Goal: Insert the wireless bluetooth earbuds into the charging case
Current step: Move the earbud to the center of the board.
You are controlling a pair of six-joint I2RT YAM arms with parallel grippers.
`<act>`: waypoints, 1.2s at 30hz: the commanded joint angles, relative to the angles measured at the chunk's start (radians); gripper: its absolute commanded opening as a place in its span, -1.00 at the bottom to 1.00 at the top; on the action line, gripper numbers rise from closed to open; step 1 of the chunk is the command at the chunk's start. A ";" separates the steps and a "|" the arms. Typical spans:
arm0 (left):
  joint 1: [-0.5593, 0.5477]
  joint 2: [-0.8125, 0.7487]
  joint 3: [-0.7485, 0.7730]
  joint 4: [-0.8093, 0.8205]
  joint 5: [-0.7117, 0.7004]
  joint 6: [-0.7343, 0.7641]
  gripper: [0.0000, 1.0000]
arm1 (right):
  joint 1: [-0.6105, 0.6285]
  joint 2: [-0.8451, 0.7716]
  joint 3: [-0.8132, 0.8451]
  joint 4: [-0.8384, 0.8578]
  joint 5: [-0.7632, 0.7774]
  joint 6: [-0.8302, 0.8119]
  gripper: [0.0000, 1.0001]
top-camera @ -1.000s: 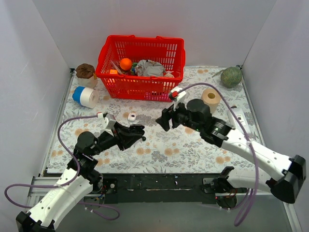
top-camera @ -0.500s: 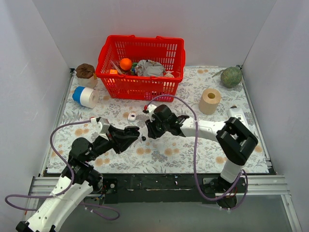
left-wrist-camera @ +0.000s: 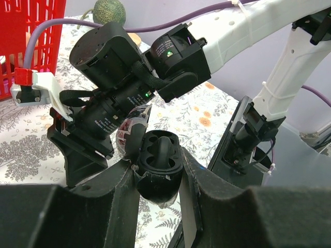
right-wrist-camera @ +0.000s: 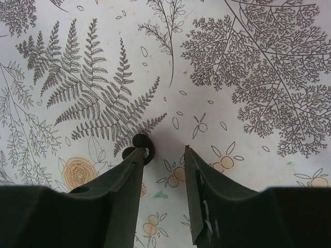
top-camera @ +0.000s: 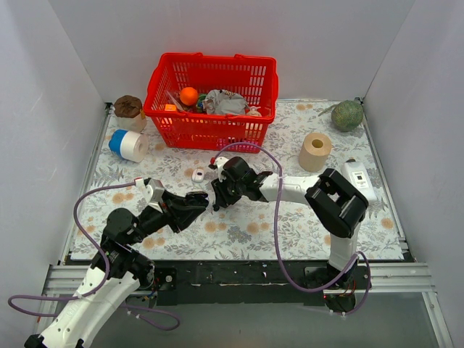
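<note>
Worktop: a floral cloth (top-camera: 304, 217) between plain white walls, with clutter along the top of the frame.
Change: the right gripper (right-wrist-camera: 163, 152) has swung in from the right half of the top view to the centre and dropped low over the cloth. The left gripper (top-camera: 201, 201) has barely shifted.
Right jaws: spread apart and gripping nothing. The black earbud (right-wrist-camera: 143, 141) lies on the cloth touching the tip of the left-hand finger, not centred in the gap.
Left jaws: clenched on the open charging case (left-wrist-camera: 158, 168) at lower centre of the left wrist view, lid tilted back.
Case contents: dark wells; I cannot tell whether a bud is already seated.
Meaning: a pick of the black bud looks close, probably after a small sideways correction.
Basket: the red basket (top-camera: 163, 80) at upper centre holds an orange ball (top-camera: 188, 95), a grey cloth (top-camera: 226, 101) and smaller bits.
White piece (top-camera: 197, 175): on the cloth just above the grippers, too small to identify.
</note>
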 commanded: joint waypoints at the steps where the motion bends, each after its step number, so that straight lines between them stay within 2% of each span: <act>1: -0.003 -0.004 0.012 -0.007 -0.002 0.017 -1.00 | 0.003 0.021 0.039 0.020 0.005 0.005 -0.08; 16: -0.003 0.007 0.014 -0.005 0.008 0.017 -1.00 | 0.039 0.067 0.059 -0.014 0.017 -0.011 -0.03; 24: -0.003 0.013 0.012 -0.005 0.017 0.017 -1.00 | 0.052 0.055 0.036 -0.010 0.024 -0.003 -0.14; 28: -0.003 0.013 0.012 -0.004 0.018 0.014 -1.00 | 0.053 0.044 0.029 -0.010 0.022 -0.001 -0.25; 31: -0.001 0.013 0.012 -0.002 0.020 0.014 -1.00 | 0.053 0.034 0.021 -0.005 0.024 0.000 -0.45; 34: -0.001 0.013 0.014 -0.002 0.020 0.014 -1.00 | 0.052 0.023 0.012 0.001 0.021 0.002 -0.76; 36: -0.003 0.015 0.014 -0.002 0.020 0.014 -1.00 | 0.052 0.015 0.004 0.004 0.024 0.008 -0.86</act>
